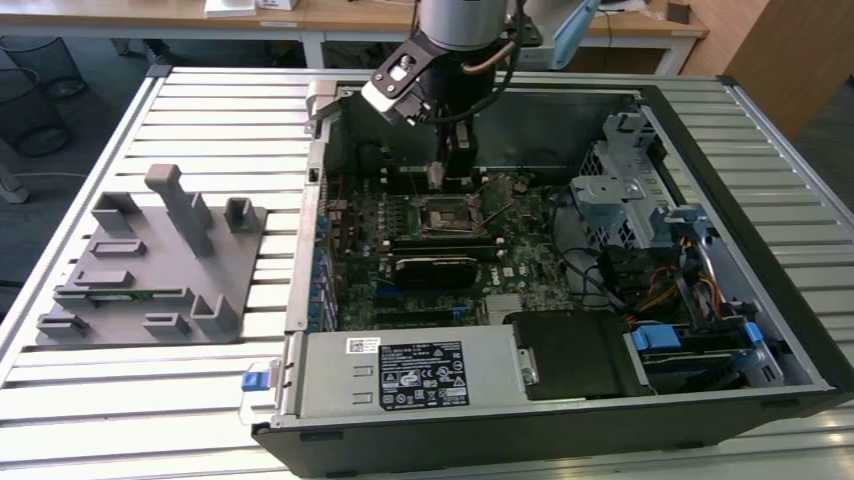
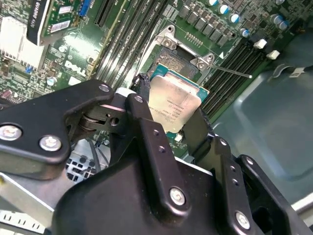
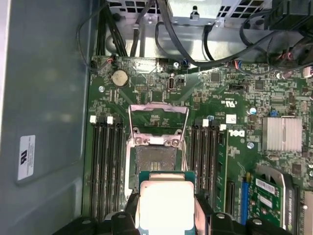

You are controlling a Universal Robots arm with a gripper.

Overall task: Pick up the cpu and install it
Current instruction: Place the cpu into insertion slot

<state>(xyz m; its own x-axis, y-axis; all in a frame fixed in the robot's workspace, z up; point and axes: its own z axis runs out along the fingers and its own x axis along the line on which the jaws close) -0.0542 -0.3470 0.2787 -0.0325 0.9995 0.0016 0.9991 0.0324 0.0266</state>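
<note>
The cpu [image 2: 173, 105], thin and square with a pale silvery top and green rim, is pinched between the black fingers [image 2: 146, 127], poised over the open socket [image 3: 155, 159], upper middle of the exterior view.

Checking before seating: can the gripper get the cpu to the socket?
Probably yes: the gripper holds the cpu close by the socket, whose retention frame stands open; nothing lies across it.

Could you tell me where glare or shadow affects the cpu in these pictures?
First wrist view: glare washes the cpu white on top; second wrist view: the cpu is evenly lit, print showing; exterior view: the computer case interior is shaded.
</note>
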